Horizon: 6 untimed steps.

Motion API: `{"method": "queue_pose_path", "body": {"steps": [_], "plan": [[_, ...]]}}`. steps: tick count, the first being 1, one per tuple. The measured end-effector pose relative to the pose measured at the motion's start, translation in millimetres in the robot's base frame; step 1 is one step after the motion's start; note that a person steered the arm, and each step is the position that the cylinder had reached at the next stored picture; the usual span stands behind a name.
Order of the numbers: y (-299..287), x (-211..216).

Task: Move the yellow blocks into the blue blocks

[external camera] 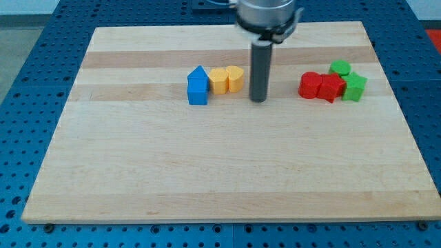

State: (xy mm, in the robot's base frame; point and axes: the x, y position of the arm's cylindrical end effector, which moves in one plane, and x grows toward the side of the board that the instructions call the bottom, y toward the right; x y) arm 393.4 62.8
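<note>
Standing just right of the yellow blocks (pixel 227 79), my tip (pixel 258 99) has no claw; yellow touches the blue blocks (pixel 198 86), suggesting completion.

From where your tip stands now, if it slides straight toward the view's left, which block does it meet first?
My tip would probably meet the yellow heart-shaped block first, then the yellow block and the blue blocks behind. My tip sits slightly lower in the view, so it may only graze it.

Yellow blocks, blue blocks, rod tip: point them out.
yellow blocks (pixel 227 80), camera view, on the seam where the two yellow pieces meet.
blue blocks (pixel 198 87), camera view, on the front face of the blue pile.
my tip (pixel 258 100), camera view, on the rod's very end, to the view's right of the yellow blocks.
</note>
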Motion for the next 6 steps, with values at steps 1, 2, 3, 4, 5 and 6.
{"method": "queue_pose_path", "body": {"steps": [1,2,3,4,5,6], "plan": [[7,-22],[3,-47],[2,-56],[2,-46],[-4,-32],[-11,-30]]}}
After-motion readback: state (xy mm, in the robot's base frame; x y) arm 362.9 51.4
